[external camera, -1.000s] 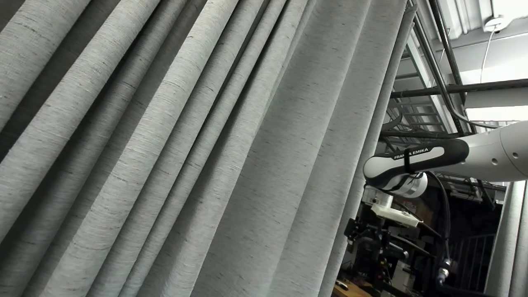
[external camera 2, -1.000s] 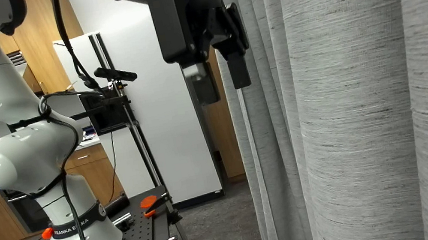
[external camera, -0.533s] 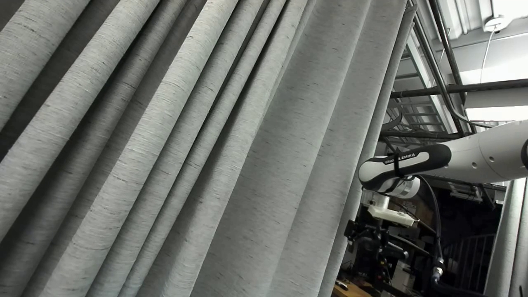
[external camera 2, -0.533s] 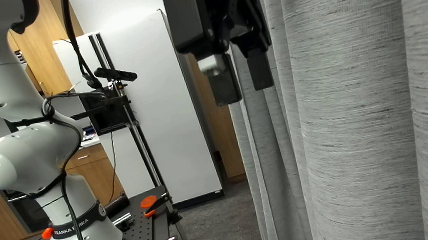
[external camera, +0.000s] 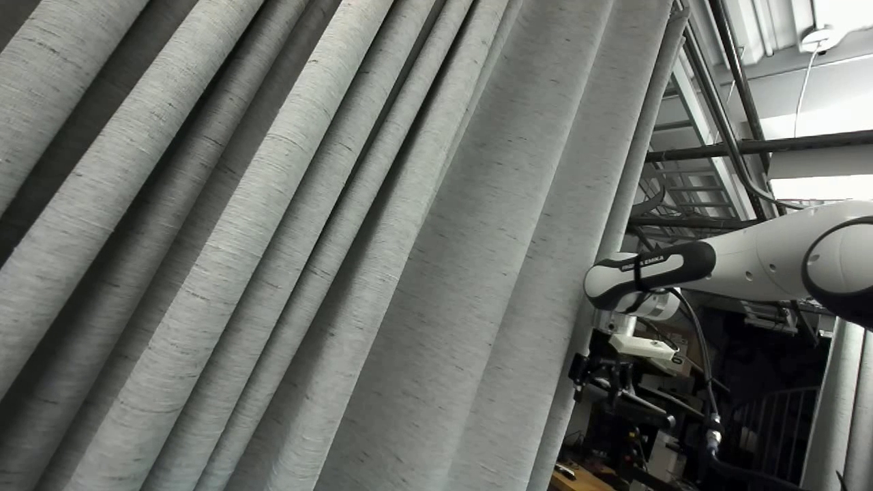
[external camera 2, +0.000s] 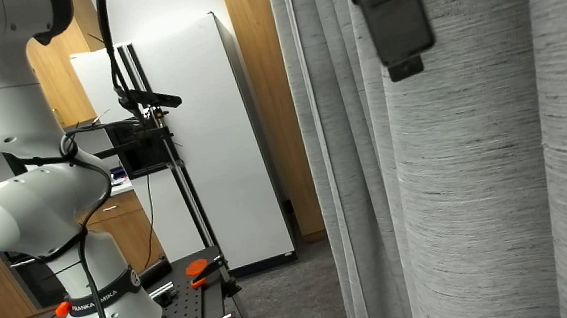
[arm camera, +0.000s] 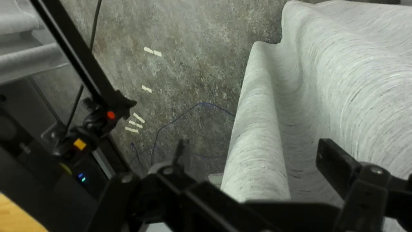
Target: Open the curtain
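Observation:
The curtain is a large light-grey woven drape with long pleats. It fills much of both exterior views point(external camera: 307, 239) point(external camera 2: 477, 178) and the right part of the wrist view point(arm camera: 354, 80). In the wrist view my gripper point(arm camera: 254, 149) is open, its fingers wide apart. A rounded edge fold of the curtain point(arm camera: 259, 129) lies between the two fingers in that picture; I cannot tell whether it touches them. In an exterior view the gripper point(external camera 2: 406, 60) hangs in front of the curtain at the top, seen edge-on, with the far finger mostly hidden.
A black table point(external camera 2: 187, 307) with clamps carries the robot base. A white refrigerator point(external camera 2: 210, 136) stands behind. In the wrist view a dark pole point(arm camera: 77, 54) with joints stands at the left, and a blue cable point(arm camera: 180, 116) lies on the floor. More grey curtain point(external camera: 835, 409) hangs farther off.
My gripper has moved right across an exterior view, over the curtain, and turned so its fingers line up. The arm reaches farther toward the curtain. The curtain looks nearly unchanged.

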Tool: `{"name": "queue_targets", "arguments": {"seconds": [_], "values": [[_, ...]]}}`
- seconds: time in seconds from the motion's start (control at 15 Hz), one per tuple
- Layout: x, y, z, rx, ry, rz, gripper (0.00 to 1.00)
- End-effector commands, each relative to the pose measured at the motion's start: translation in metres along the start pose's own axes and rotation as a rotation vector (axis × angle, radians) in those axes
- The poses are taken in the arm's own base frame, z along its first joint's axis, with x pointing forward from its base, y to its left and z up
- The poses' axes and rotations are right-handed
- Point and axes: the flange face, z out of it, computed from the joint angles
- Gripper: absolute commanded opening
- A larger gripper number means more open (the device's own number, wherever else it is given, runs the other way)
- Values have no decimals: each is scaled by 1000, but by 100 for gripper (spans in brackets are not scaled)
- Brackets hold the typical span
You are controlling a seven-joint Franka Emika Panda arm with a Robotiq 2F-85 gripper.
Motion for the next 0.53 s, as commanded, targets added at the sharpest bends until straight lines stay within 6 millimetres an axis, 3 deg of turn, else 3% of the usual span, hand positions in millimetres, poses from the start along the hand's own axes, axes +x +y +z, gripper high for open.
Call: {"name": "queue_targets", "arguments": {"seconds": [0.0, 0.27, 0.47], "values": [[23, 22, 0, -16, 51, -144, 100], [30, 32, 6, -5, 118, -200, 100], [30, 27, -1, 24, 212, -174, 100]]}}
